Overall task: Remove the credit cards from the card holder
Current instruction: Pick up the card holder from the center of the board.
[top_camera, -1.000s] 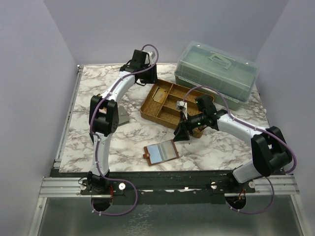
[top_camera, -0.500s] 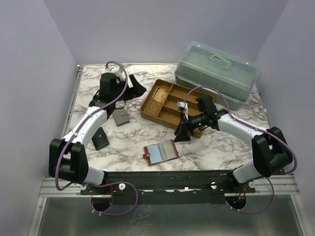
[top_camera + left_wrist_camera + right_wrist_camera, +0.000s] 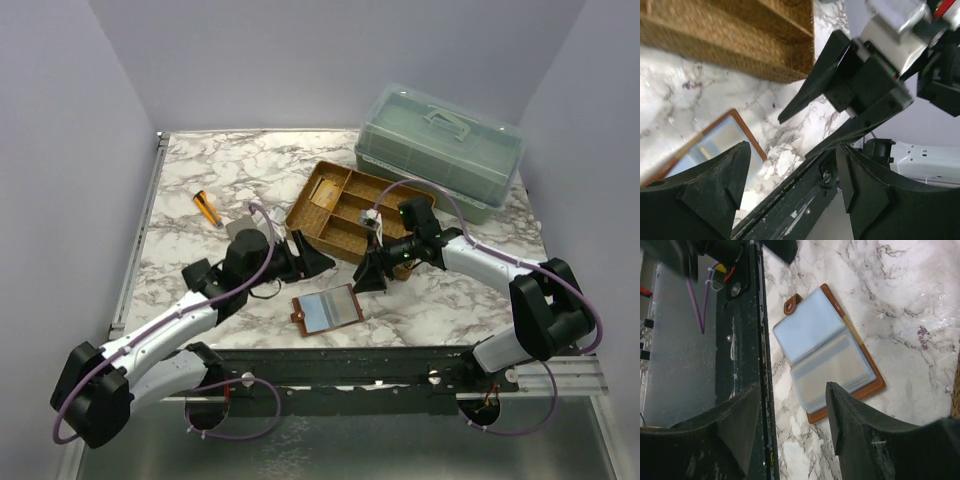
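The card holder (image 3: pixel 328 310) lies open near the table's front edge, brown rim up, showing a light-blue and a tan face. It also shows in the right wrist view (image 3: pixel 825 350) and the left wrist view (image 3: pixel 715 145). No loose credit cards show on the table; the tan face sits under a clear sleeve. My left gripper (image 3: pixel 315 255) is open and empty, above the table just behind and left of the holder. My right gripper (image 3: pixel 368 275) is open and empty, above the holder's right end (image 3: pixel 793 385).
A wicker tray (image 3: pixel 345 205) with compartments stands behind both grippers, a tan flat piece (image 3: pixel 325 192) in one compartment. A green lidded box (image 3: pixel 440 150) is at the back right. An orange item (image 3: pixel 207 207) and a grey wallet (image 3: pixel 241 222) lie at the left.
My left arm has swung from the far back of the table down to the near middle, close to the holder. The right arm has hardly moved.
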`<action>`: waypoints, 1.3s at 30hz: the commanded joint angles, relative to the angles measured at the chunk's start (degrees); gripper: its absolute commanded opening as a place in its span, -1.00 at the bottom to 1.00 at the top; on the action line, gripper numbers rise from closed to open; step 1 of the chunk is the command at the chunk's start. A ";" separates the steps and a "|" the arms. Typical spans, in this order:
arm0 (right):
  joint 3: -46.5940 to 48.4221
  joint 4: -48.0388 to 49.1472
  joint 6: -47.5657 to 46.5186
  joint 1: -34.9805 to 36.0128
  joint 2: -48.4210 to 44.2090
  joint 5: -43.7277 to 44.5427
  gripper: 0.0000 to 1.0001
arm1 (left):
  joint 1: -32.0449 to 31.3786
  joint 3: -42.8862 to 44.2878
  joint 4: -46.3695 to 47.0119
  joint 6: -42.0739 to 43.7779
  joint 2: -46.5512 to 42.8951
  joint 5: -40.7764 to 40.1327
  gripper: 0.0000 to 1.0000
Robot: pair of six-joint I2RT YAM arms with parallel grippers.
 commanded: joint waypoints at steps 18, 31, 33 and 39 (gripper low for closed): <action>-0.94 4.63 9.39 -0.18 3.15 6.81 0.02 | -23.51 -8.37 -0.86 -19.06 7.11 -29.70 0.16; -1.74 8.30 16.75 0.10 6.78 4.43 -0.42 | -25.88 -0.01 -11.36 -20.70 17.57 -32.83 0.09; -1.74 8.87 17.10 0.96 7.44 6.33 -0.50 | -25.88 -0.66 -11.23 -20.74 17.84 -33.07 0.04; -0.82 8.58 17.19 3.36 9.22 13.06 -0.59 | -25.88 -3.31 -9.27 -20.83 18.11 -33.69 -0.13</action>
